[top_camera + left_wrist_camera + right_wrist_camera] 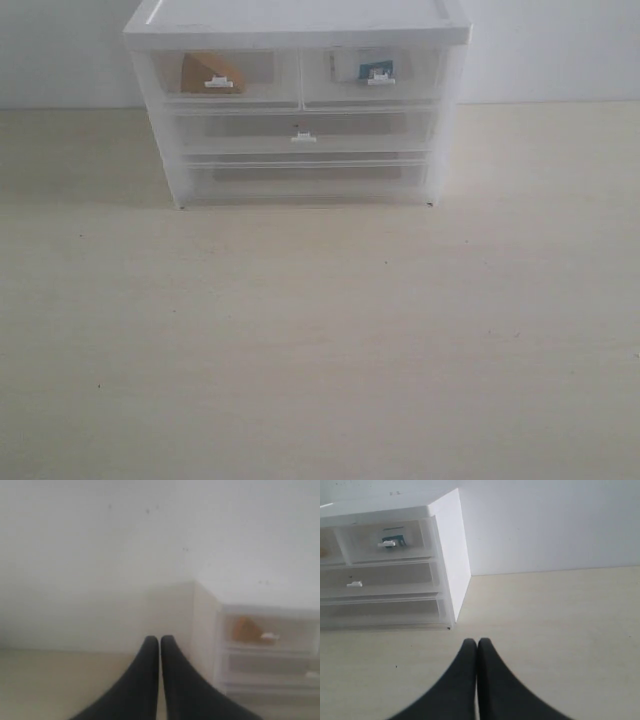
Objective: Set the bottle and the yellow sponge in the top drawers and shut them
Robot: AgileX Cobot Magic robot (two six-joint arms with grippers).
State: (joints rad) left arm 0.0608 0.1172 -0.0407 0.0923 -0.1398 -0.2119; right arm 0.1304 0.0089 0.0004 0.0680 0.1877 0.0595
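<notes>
The yellow sponge lies inside the left top drawer, seen through its translucent front, which sits flush with the unit. Behind the equally flush front of the right top drawer sits the bottle, white with a teal label. The sponge also shows in the left wrist view and the bottle in the right wrist view. My left gripper is shut and empty, well off to the unit's left side. Shut and empty too, my right gripper hovers over the table in front of the unit's right corner. Neither gripper appears in the exterior view.
The white drawer unit stands at the back of the pale table against a white wall. Below the top drawers are two wider drawers, the upper one with a small tab handle.
</notes>
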